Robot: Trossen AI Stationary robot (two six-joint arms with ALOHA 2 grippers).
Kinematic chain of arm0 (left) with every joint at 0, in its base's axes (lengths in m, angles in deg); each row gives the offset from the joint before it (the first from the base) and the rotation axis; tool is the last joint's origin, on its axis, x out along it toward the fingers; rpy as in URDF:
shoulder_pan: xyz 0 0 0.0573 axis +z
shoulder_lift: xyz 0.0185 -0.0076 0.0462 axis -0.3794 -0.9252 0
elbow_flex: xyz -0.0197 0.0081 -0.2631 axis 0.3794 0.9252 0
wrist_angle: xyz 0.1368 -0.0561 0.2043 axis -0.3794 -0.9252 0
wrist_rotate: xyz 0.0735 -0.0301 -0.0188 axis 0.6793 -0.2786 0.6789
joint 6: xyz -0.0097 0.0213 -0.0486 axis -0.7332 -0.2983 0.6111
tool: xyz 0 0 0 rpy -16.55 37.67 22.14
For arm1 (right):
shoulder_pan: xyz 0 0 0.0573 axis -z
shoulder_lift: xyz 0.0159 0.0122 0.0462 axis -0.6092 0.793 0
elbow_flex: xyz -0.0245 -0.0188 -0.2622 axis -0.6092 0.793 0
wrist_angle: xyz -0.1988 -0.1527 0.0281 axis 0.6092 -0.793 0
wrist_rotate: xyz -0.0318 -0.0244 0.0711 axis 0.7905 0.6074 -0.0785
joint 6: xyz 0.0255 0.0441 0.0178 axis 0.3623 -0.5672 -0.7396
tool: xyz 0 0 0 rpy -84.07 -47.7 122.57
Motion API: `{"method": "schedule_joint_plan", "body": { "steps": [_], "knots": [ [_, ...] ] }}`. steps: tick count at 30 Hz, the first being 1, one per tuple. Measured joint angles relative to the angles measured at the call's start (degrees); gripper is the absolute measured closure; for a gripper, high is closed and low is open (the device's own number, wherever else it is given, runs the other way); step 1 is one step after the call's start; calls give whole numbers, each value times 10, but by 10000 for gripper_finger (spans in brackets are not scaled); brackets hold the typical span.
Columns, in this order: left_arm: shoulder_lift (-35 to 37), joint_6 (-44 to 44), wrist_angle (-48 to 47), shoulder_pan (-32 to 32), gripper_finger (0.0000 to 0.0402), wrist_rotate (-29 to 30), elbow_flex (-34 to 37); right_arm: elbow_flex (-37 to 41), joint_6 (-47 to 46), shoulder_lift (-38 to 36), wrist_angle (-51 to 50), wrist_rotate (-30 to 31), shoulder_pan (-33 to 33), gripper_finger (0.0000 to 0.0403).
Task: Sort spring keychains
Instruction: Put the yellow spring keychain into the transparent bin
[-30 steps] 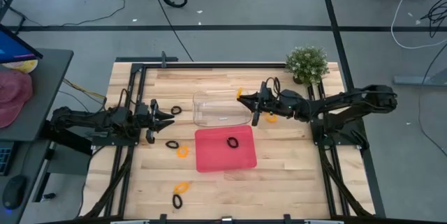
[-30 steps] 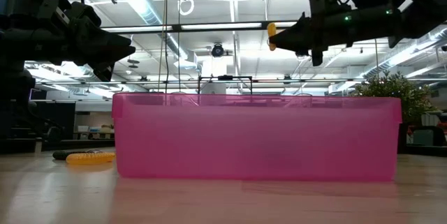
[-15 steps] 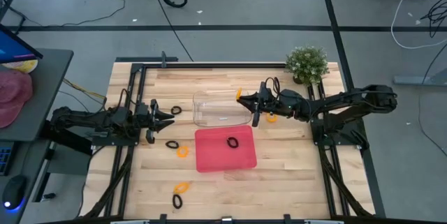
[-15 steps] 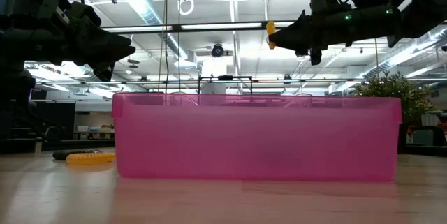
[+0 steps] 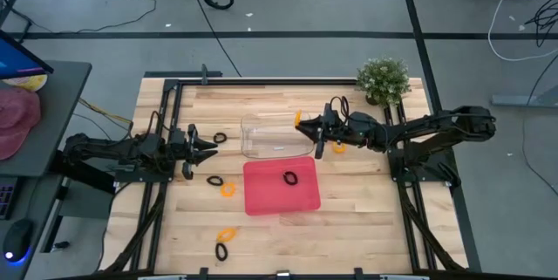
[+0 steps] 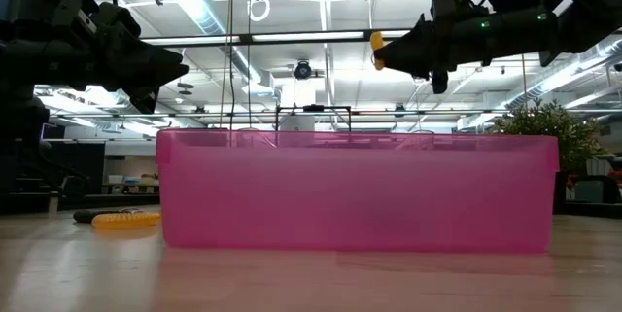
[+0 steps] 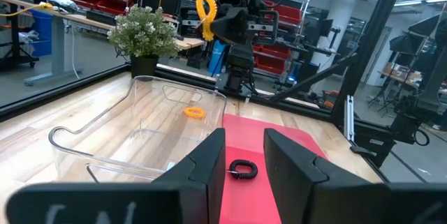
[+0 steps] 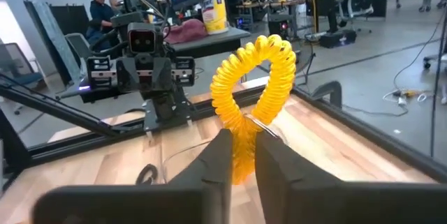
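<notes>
While the left claw [image 5: 212, 148] waits narrowly parted and empty over the bench [image 5: 349, 219], the right claw [image 8: 242, 155] pinches an orange keychain [image 8: 253, 88] above the clear tray [image 5: 275, 136]. A black keychain [image 5: 289, 177] lies in the pink tray [image 5: 261, 197].

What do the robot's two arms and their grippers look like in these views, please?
Both arms are dark, nearly black, jointed and boxy. The left gripper and right gripper each taper to two flat, dark fingers. Thin black cables loop above the right arm near its wrist, and small green lights glow on its wrist housing in the low view.
</notes>
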Motion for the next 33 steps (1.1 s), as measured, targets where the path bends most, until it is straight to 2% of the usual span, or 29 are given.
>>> {"method": "schedule_joint_plan", "body": {
  "steps": [10,15,20,28,33],
  "knots": [
    [0,0,0,0,298,0,0,0,-2,0,3,1,0,146],
    [0,0,0,0,298,0,0,0,-2,0,4,2,0,83],
    [0,0,0,0,298,0,0,0,-2,0,10,2,0,67],
    [0,0,0,0,298,0,0,0,-2,0,10,2,0,88],
    [0,0,0,0,298,0,0,0,-2,-23,-36,2,0,97]
  ]
}}
